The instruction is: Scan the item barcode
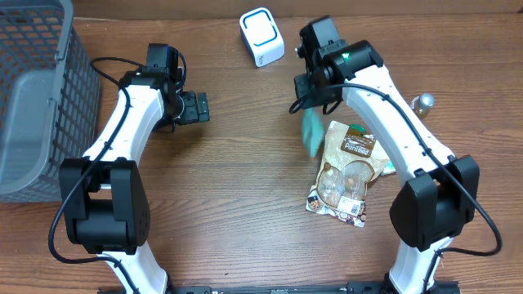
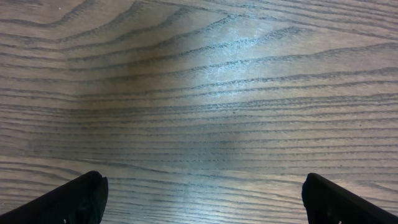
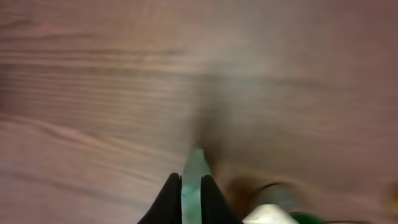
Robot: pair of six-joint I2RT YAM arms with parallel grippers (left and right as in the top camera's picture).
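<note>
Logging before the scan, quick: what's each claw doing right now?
Left claw: open, holding nothing.
Right claw: closed on a thin teal item.

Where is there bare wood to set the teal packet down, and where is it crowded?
Free: the wide strip of table between the left gripper and the teal packet, down to the front edge. Crowded: around the snack bag on the right, and beside the scanner at the back.

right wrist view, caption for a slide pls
Right fingers pinch a thin teal packet edge-on above the blurred wooden table.
</note>
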